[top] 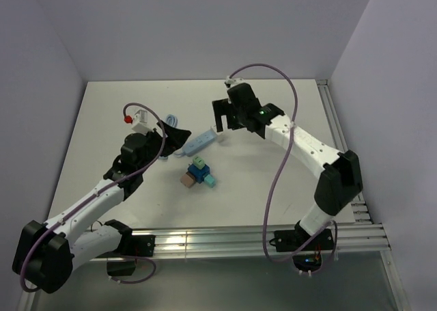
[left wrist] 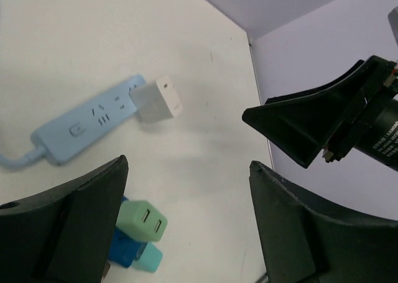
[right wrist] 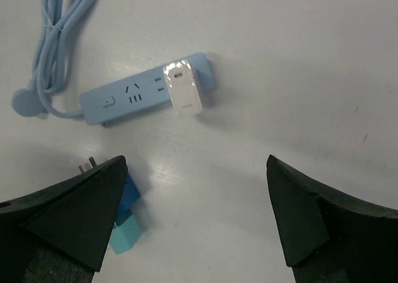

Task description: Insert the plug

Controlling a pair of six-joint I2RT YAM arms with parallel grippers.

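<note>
My left gripper hangs over the white table with its jaws spread wide, gripping nothing. Just past its tips lies the light-blue power strip, its cord looped off the left end. The white plug sits in the socket at the strip's right end. Near the strip, on my side, stands 1 cluster of coloured adapters. My right gripper hovers above the plug, jaws released, holding nothing.
</note>
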